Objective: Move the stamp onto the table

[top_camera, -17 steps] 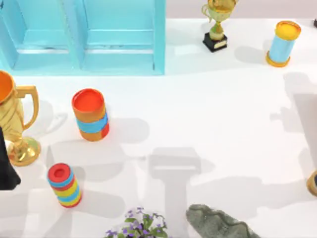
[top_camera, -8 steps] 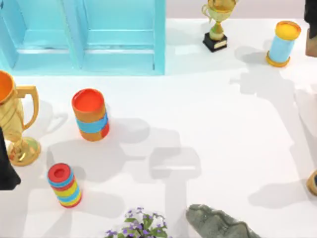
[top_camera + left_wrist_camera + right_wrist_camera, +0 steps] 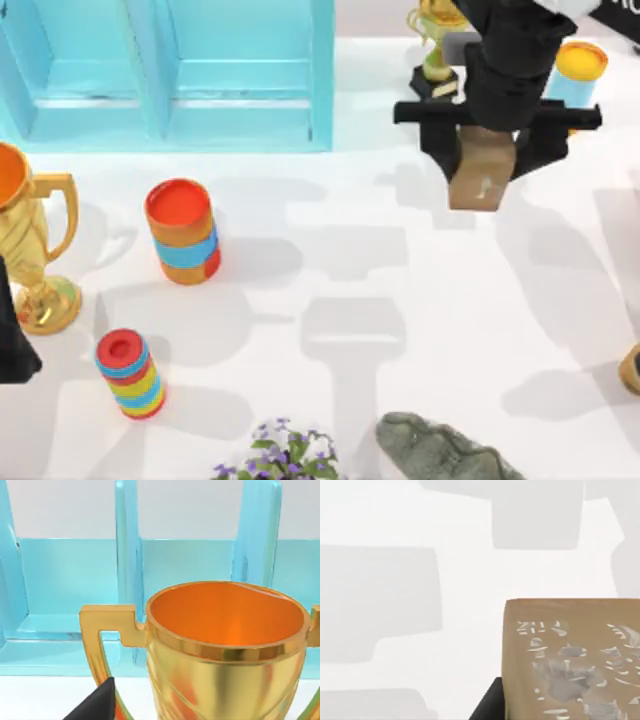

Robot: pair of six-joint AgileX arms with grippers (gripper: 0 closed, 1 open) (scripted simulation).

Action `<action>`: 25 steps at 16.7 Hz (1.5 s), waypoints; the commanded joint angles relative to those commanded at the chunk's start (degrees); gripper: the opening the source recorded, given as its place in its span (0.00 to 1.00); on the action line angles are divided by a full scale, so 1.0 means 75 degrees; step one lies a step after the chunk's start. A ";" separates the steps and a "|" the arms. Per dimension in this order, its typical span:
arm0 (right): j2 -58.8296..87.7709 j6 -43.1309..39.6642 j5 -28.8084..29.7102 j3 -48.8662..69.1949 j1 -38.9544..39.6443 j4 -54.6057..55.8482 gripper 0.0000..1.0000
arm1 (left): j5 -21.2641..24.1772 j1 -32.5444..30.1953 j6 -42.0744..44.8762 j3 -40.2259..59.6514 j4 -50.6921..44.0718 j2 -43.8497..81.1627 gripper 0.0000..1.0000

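Right gripper (image 3: 484,172), clenched on the wooden stamp (image 3: 482,178), held above the white desk (image 3: 400,300) just right of the blue shelf (image 3: 170,75); left arm parked by the gold trophy (image 3: 25,250).

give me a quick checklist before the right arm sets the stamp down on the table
1. Stamp held by the right gripper: ok, it sits between the fingers.
2. Stamp off the table: ok, its shadow lies apart from it.
3. Bare surface near the stamp: ok, white table shows beside it in the right wrist view.
4. Distance from small trophy and blue cylinder: ok, both lie behind the arm.
5. Left gripper out of the way: ok, parked at the left edge by the large trophy.
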 joint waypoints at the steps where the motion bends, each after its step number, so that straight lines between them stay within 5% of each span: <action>1: 0.0283 -0.0025 -0.0033 0.0038 0.0084 0.0032 0.00 | 0.0000 0.0000 0.0000 0.0000 0.0000 0.0000 1.00; 19: 0.0859 -0.0047 -0.0087 -0.0968 0.0215 0.1311 0.00 | 0.0000 0.0000 0.0000 0.0000 0.0000 0.0000 1.00; 25: 0.0859 -0.0047 -0.0087 -0.0968 0.0215 0.1311 0.45 | 0.0000 0.0000 0.0000 0.0000 0.0000 0.0000 1.00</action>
